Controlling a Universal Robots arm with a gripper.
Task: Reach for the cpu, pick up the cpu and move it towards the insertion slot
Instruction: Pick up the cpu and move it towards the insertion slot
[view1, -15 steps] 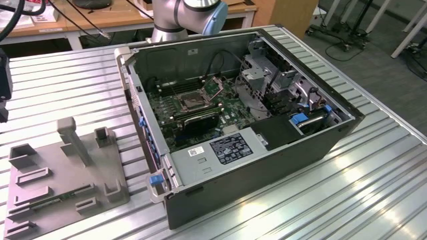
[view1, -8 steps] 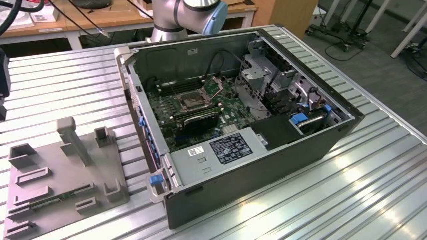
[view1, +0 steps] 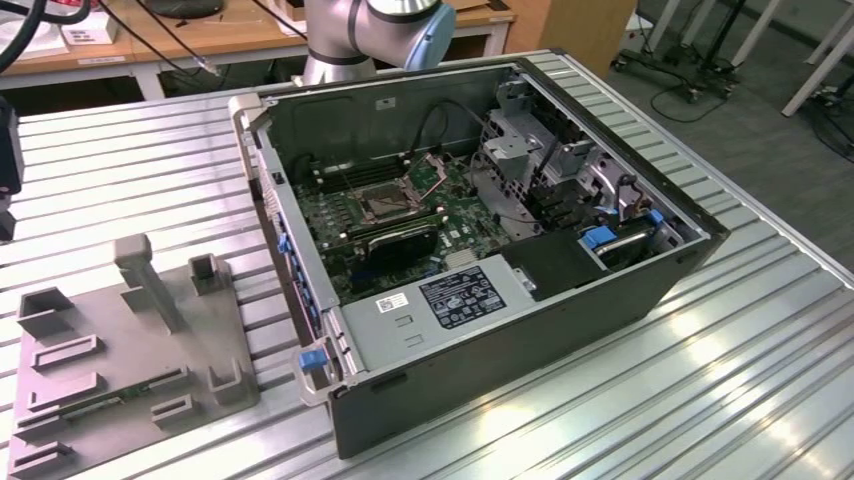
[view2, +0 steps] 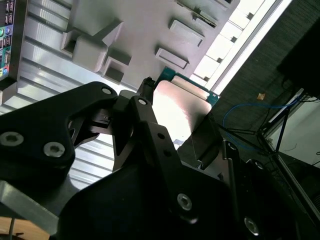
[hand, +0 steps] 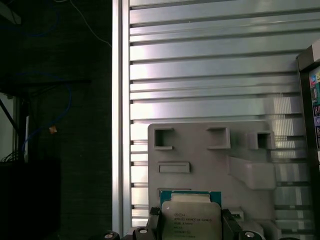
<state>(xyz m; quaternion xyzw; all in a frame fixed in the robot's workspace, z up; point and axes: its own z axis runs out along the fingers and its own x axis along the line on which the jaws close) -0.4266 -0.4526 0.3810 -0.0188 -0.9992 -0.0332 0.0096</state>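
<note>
The cpu (hand: 191, 216) is a flat square chip with a pale metal face and a green rim. It sits between my gripper's (hand: 191, 225) black fingers (hand: 155, 221), which are shut on its two opposite edges. In the second wrist view the cpu (view2: 182, 102) is tilted and held in the air above the grey plastic fixture (view2: 140, 30). The insertion slot (view1: 387, 204) is a dark square socket with a silvery bracket. It lies on the motherboard inside the open computer case (view1: 534, 330), well away from the fixture.
The grey fixture (view1: 134, 350) with raised blocks lies on the ribbed metal table (view1: 747, 380) at the exterior view's left. A green memory stick (view1: 100, 405) rests on the fixture. The arm's base (view1: 360, 30) stands behind the case. Beyond the table edge (hand: 117, 125) is dark floor.
</note>
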